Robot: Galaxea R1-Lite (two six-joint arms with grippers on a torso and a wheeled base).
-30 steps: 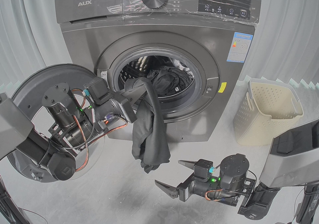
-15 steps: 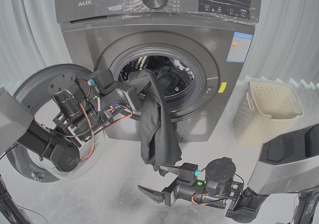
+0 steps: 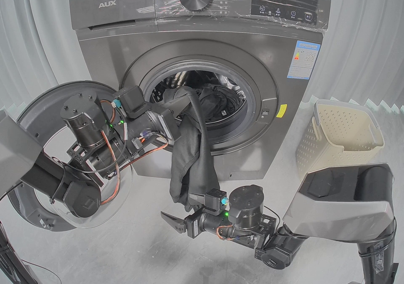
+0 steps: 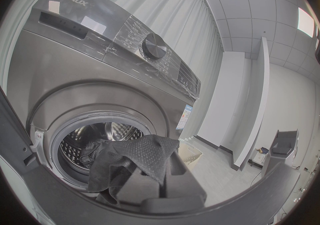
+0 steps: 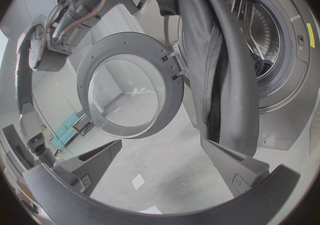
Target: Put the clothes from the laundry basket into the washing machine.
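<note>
Currently grips dark garment [image 3: 193, 158] in left gripper [image 3: 180, 104], jaws clamped on it, at 9 o'clock of washing machine [image 3: 269, 70] opening; hangs limp outside, down toward 6 o'clock; moves right gripper [image 3: 179, 209] left toward the hanging lower end, jaws apart, one touching the hem; looks soft, light, floppy; best pinched at a bunched low fold.
</note>
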